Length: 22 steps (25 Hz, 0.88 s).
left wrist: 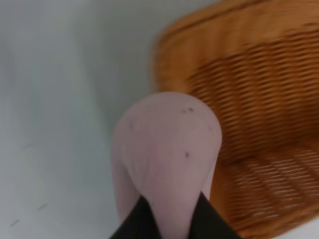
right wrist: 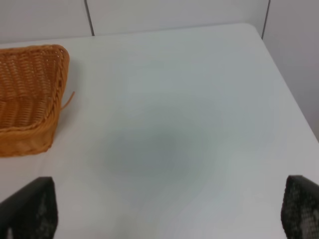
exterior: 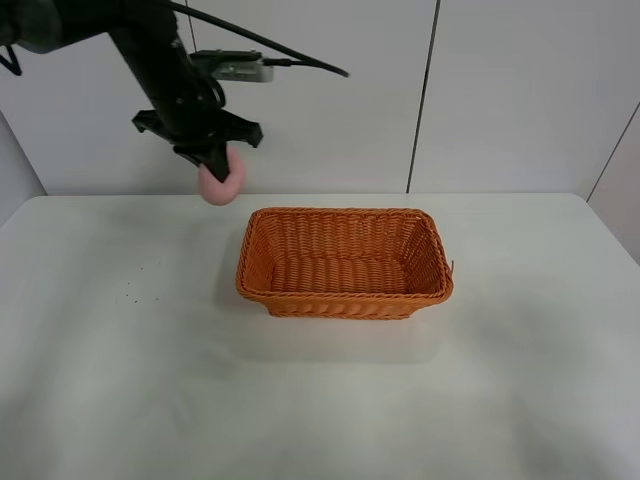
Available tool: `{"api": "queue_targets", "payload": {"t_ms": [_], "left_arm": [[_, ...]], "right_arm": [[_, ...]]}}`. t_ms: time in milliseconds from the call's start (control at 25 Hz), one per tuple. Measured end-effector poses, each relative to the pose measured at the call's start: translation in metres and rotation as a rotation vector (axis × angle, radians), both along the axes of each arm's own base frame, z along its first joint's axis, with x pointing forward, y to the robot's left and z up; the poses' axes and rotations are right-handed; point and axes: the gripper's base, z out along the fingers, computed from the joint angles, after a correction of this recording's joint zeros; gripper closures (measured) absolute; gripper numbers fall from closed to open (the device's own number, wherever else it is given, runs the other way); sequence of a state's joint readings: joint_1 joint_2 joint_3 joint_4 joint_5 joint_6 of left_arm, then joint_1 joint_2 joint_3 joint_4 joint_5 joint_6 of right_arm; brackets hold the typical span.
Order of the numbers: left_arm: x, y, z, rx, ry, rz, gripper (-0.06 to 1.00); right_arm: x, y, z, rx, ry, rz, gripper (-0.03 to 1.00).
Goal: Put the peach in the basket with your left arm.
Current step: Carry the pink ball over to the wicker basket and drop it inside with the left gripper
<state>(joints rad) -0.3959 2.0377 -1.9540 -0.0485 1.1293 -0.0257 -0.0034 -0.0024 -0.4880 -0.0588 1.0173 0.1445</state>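
The peach [exterior: 222, 190] is pinched aloft by the left gripper [exterior: 221, 172] at upper left; carriage over the basket [exterior: 345, 298] and release are left.

The blurred basket [left wrist: 259, 114] runs off the left wrist view's edge.

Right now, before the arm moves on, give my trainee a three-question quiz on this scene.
1. True or false: the small, round, pale pink peach already lies inside the rectangular orange-brown woven wicker basket.
2. Pick one. The black left gripper is:
A. open, hanging over the basket
B. shut on the peach, held aloft beside the basket
C. shut on the basket's rim
3. Fill in: the black right gripper holds nothing, with its jaws wide ____.

Key: 1 false; 2 B; 3 open.
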Motion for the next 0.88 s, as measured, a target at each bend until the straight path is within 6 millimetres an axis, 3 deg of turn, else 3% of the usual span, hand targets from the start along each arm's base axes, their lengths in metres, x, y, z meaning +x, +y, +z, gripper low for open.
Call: {"api": "queue_targets", "payload": {"t_ms": [80, 360, 480, 640, 760, 880], "left_arm": [[-0.004, -0.028, -0.005, -0.008, -0.007, -0.053, 0.83], [0.004, -0.103, -0.058, -0.002, 0.008, -0.175, 0.83], [0.008, -0.119, -0.09, 0.01, 0.032, -0.194, 0.83], [0.011, -0.125, -0.118, 0.027, 0.067, -0.199, 0.81], [0.011, -0.125, -0.123, 0.034, 0.077, -0.199, 0.64], [0.011, -0.125, -0.123, 0.032, 0.077, -0.193, 0.32]], "right_arm": [[0.0, 0.0, 0.0, 0.0, 0.0, 0.0, 0.27], [0.0, 0.0, 0.0, 0.0, 0.0, 0.0, 0.27], [0.0, 0.0, 0.0, 0.0, 0.0, 0.0, 0.27], [0.0, 0.0, 0.0, 0.0, 0.0, 0.0, 0.27], [0.0, 0.0, 0.0, 0.0, 0.0, 0.0, 0.27], [0.0, 0.0, 0.0, 0.0, 0.0, 0.0, 0.27]]}}
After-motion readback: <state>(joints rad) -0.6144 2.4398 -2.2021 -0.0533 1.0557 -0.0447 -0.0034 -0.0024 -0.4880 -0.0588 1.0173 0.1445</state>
